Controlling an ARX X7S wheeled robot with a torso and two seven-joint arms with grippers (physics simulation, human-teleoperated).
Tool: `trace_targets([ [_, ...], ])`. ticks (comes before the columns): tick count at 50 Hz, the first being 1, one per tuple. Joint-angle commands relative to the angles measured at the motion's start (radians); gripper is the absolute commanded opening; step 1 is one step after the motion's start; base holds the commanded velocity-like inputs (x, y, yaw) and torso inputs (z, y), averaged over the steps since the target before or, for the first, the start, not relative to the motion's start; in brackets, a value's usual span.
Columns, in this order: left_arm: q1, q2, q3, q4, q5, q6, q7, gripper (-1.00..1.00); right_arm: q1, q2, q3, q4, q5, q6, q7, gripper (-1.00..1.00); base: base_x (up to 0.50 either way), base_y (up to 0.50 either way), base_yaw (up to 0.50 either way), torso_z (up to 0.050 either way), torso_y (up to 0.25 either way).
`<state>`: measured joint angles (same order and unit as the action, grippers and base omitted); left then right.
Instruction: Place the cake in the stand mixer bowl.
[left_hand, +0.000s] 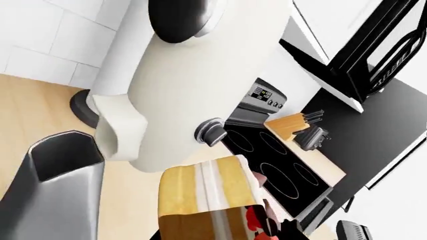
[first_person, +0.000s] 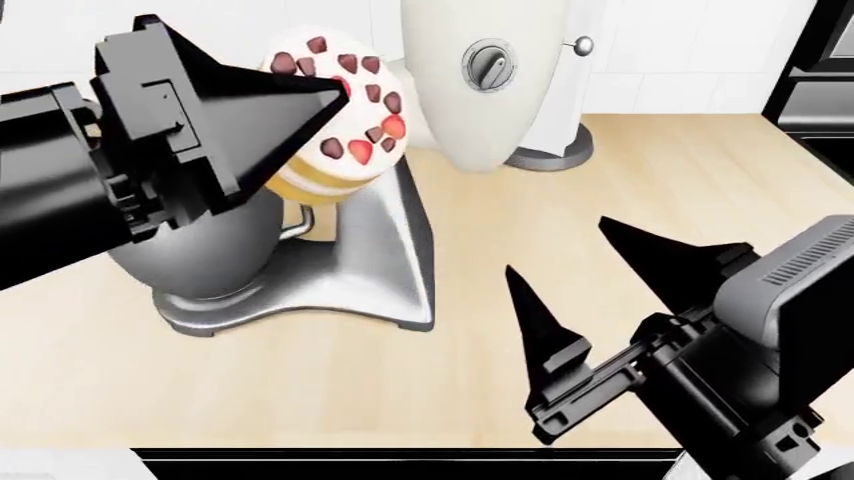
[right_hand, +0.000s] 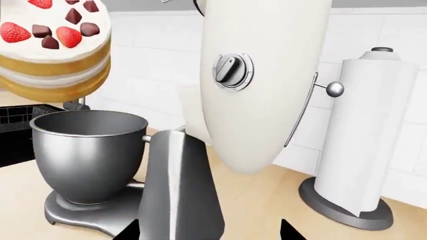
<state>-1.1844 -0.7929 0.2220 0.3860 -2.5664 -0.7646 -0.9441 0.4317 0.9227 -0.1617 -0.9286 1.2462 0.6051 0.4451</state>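
- Holding the cake (first_person: 344, 100) aloft: left end effector (first_person: 314, 95), its dark fingers clamped on the cake's sides, carried high over the far-left part of the tabletop (first_person: 641, 200).
- Cake, attitude: tilted in the head view, strawberry-and-chocolate top turned toward the camera; layers edge-on in the left wrist view.
- Stand mixer bowl (right_hand: 88, 150): directly below the cake and slightly toward the left arm's side; open mouth upward, seated on the silver base (first_person: 360, 270).
- Deciding relation: cake above the rim, apart from it; judged to need a descent, with a small shift so it centres on the mouth.
- Mixer head (right_hand: 257, 75): cream, tilted up just beside the cake's path; a likely snag.
- Right end effector (first_person: 587, 290): fingers spread wide, empty, near the tabletop's front edge, well apart from the bowl.
- Paper towel roll (right_hand: 357, 140): at the far edge, beyond the mixer.
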Motion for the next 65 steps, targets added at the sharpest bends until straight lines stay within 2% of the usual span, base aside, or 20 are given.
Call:
trace_targets([
  [1,-0.042,-0.048,-0.009,0.003,0.001,0.033,-0.057,-1.0,0.0,0.0,-0.003,0.007,-0.003,-0.001,0.002,1.0,0.0,0.0,0.0,0.0,0.0],
  [7,-0.072,-0.077,-0.004,-0.007,0.007,0.033,-0.088,-1.0,-0.011,-0.003,-0.003,0.016,-0.017,-0.009,-0.009,1.0,0.0,0.0,0.0,0.0,0.0],
  [19,-0.114,-0.2,-0.032,0.016,-0.042,0.054,-0.181,-1.0,-0.02,-0.007,-0.006,0.017,-0.027,-0.016,-0.013,1.0,0.0,0.0,0.0,0.0,0.0],
  [32,-0.198,-0.246,0.041,-0.019,-0.056,0.046,-0.296,-1.0,-0.018,-0.005,-0.011,0.018,-0.027,-0.013,-0.008,1.0,0.0,0.0,0.0,0.0,0.0],
  [38,-0.208,-0.247,0.046,-0.023,-0.058,0.044,-0.297,-1.0,-0.019,-0.005,-0.012,0.018,-0.027,-0.015,-0.007,1.0,0.0,0.0,0.0,0.0,0.002],
  [39,-0.268,-0.248,0.08,-0.056,-0.073,0.028,-0.343,-1.0,-0.018,-0.004,-0.011,0.015,-0.024,-0.015,-0.004,1.0,0.0,0.0,0.0,0.0,0.0],
  [45,-0.272,-0.248,0.084,-0.058,-0.074,0.028,-0.343,-1.0,-0.018,-0.003,-0.012,0.015,-0.024,-0.016,-0.004,1.0,0.0,0.0,0.0,0.0,0.0],
  [46,-0.317,-0.222,0.128,-0.105,-0.048,-0.002,-0.368,-1.0,-0.02,0.0,-0.01,0.014,-0.022,-0.016,-0.003,1.0,0.0,0.0,0.0,0.0,0.0],
  [50,-0.365,-0.189,0.176,-0.166,-0.007,-0.035,-0.387,-1.0,-0.028,-0.003,-0.011,0.023,-0.031,-0.022,-0.011,1.0,0.0,0.0,0.0,0.0,0.0],
  [57,-0.432,-0.169,0.211,-0.213,-0.013,-0.049,-0.421,-1.0,-0.024,-0.008,-0.018,0.033,-0.038,-0.021,-0.017,1.0,0.0,0.0,0.0,0.0,0.0],
  [65,-0.449,-0.115,0.293,-0.354,0.079,-0.122,-0.398,-1.0,-0.022,-0.022,-0.034,0.046,-0.054,-0.021,-0.029,1.0,0.0,0.0,0.0,0.0,0.0],
])
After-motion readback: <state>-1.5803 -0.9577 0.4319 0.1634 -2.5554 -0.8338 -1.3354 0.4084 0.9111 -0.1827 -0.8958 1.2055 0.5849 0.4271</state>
